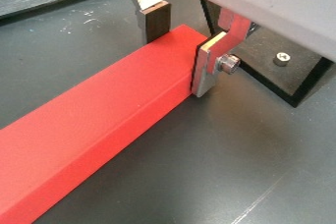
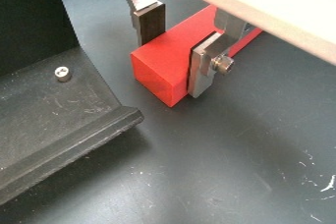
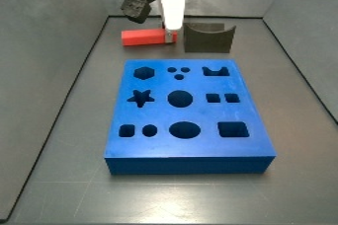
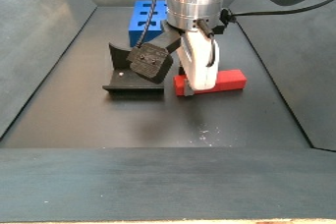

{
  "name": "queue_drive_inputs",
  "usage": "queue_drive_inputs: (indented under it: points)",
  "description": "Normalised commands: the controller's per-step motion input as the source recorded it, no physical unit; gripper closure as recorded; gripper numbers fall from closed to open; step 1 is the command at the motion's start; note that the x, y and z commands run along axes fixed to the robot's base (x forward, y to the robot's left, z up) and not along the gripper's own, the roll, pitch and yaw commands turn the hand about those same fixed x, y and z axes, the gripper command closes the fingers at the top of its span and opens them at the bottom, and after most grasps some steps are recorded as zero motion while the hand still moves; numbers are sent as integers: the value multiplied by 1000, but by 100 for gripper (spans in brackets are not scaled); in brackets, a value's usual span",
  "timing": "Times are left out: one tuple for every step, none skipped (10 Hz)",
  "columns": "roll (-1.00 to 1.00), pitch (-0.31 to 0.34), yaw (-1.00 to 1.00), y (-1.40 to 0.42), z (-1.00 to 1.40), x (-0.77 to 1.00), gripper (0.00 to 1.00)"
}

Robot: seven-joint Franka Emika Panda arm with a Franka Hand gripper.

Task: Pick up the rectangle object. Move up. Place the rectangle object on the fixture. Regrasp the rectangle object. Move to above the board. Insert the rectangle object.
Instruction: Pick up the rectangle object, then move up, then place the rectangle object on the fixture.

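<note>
- Block [image 1: 98, 110] lies flat on the dark floor, just beside the fixture [image 3: 208, 37] and beyond the far edge of the board [image 3: 185, 111]; not yet lifted, by the look of it.
- Gripper [image 2: 179, 43] is down at one end of the block; in both wrist views a finger [image 1: 210, 63] lies flat against one long side and the other finger [image 1: 153, 18] stands at the opposite side.
- Fingers straddle the block and look closed onto it, though the far pad's contact is partly hidden (so I cannot tell whether the grip is firm).
- Step in hand, as I judge it: the pick-up.
- To do it well: squeeze squarely on the two long sides, pads fully on the faces; the hold is near one end, so the long free end may sag; lift straight up and slowly, clear of the fixture's base plate [image 2: 59, 120] close by.
</note>
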Motion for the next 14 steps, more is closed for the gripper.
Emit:
queue_drive_inputs:
  points:
    - [0, 0, 0, 0, 0, 0, 100]
    - [0, 0, 0, 0, 0, 0, 100]
    - [0, 0, 0, 0, 0, 0, 100]
    - [0, 0, 0, 0, 1000, 0, 100]
    - [-15, -23, -50, -87, 1000, 54, 100]
    - [-1, 1, -49, -73, 954, 21, 100]
    - [30, 29, -43, -38, 799, -16, 100]
    - [50, 52, -35, -15, 680, -21, 100]
    - [66, 84, -21, -8, 525, -17, 100]
    - [77, 104, -11, -5, 414, -15, 100]
    - [95, 107, -3, -7, 304, -16, 100]
    - [112, 106, 8, -10, 199, -21, 100]
    - [0, 0, 0, 0, 1000, 0, 100]
    - [3, 0, 10, 2, 1000, 2, 100]
